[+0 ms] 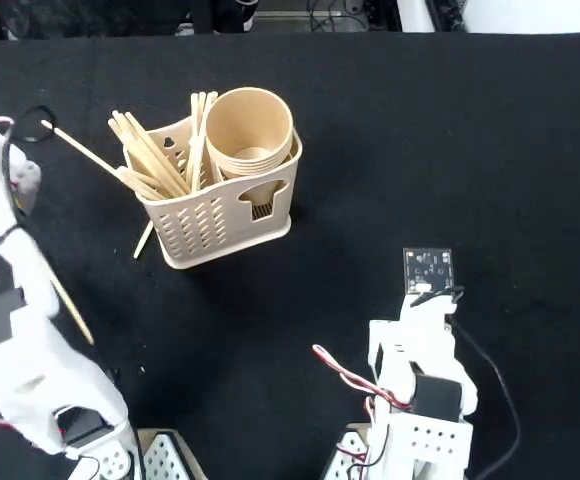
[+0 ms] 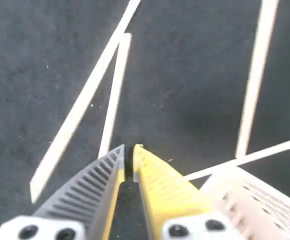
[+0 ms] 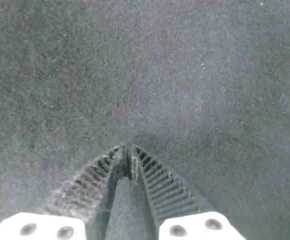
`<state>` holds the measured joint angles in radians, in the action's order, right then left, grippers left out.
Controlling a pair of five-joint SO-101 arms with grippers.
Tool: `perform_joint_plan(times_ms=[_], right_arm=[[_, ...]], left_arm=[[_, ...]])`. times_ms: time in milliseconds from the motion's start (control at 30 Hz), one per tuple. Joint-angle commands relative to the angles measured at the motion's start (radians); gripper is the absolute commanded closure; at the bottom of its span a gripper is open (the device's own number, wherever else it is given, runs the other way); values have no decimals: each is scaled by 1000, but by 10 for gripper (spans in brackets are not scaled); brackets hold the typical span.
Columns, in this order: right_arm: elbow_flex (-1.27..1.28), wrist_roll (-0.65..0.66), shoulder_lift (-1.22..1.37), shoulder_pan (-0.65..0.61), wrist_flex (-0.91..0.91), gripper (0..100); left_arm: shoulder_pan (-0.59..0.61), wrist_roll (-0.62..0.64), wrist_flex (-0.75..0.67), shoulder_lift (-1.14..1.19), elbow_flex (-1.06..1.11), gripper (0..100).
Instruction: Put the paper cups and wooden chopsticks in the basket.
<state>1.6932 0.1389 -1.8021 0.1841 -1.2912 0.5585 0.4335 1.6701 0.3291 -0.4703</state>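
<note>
Hovering with jaws pinched together on nothing, the left gripper (image 2: 129, 156) hangs above loose wooden chopsticks (image 2: 114, 95) on the black cloth (image 1: 420, 130) lower left of the basket (image 1: 210, 225), light, stiff, slippery sticks, I'd say best pinched mid-length, while the right gripper (image 3: 129, 159), likewise closed and empty, sits lower right.

- I see a black cloth (image 1: 450, 130) spread over the whole table, matte and slightly fuzzy, with pale specks of lint here and there.
- Beyond the far edge, around the middle, I can make out some dark cables (image 1: 335, 12) lying in loops on the floor.
- At the far right corner there is a white surface (image 1: 535, 14); I can't tell what it is.
</note>
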Motion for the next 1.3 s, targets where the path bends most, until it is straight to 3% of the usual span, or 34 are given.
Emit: perform_joint_plan(times_ms=[0, 133, 267, 467, 833, 1000, 1133, 1267], right_arm=[[-8, -3, -67, -11, -3, 985], [-8, -3, -67, -11, -3, 985], [-8, -3, -67, -11, -3, 985], [-8, -3, -67, -11, -3, 985], [-8, -3, -67, -11, -3, 985], [-8, -3, -67, -11, -3, 985], [-8, -3, -67, -11, -3, 985], [-8, -3, -67, -11, -3, 985]], left_arm=[[-7, -43, 2, -262, 13, 970], [19, -51, -17, -370, 105, 970], [93, -77, -164, -359, 306, 961], [173, -249, -397, -241, 518, 807], [232, -611, -446, 120, 397, 820], [251, -637, -443, 310, 278, 829], [272, -637, -437, 427, 188, 980], [269, -634, -387, 456, 159, 972]])
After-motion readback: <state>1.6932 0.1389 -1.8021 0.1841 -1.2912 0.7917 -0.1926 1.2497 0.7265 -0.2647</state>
